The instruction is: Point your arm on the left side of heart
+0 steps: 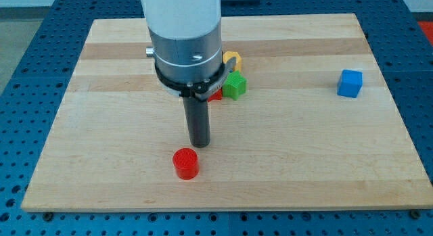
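My tip [199, 144] rests on the wooden board [101, 128] left of centre, just above and slightly right of a red cylinder [185, 163]. Behind the arm's body, a green block [235, 86] sits at centre top, with a yellow block [233, 60] just above it and a red block [215, 95] at its left, both partly hidden by the arm. I cannot make out which of them is heart-shaped. My tip is below and left of this cluster. A blue cube [350, 83] sits far to the view's right.
The arm's wide grey and white body [184, 40] hides the board's top centre. A blue perforated table [27, 74] surrounds the board on all sides.
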{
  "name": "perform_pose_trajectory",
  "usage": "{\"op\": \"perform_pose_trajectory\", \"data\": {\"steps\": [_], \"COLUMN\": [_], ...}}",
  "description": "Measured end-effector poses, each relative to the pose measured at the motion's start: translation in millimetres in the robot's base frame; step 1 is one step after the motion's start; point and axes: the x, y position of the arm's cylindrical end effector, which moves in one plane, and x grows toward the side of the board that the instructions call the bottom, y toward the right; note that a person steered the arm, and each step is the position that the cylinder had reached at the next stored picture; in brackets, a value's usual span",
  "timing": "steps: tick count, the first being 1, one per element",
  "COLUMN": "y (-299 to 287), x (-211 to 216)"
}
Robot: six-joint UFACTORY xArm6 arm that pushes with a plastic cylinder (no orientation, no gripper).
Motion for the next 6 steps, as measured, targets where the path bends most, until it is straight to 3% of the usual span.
{"op": "perform_pose_trajectory", "data": {"steps": [3,6], "y": [-94.1,-87.4], "x": [-28.4,-116.1]}}
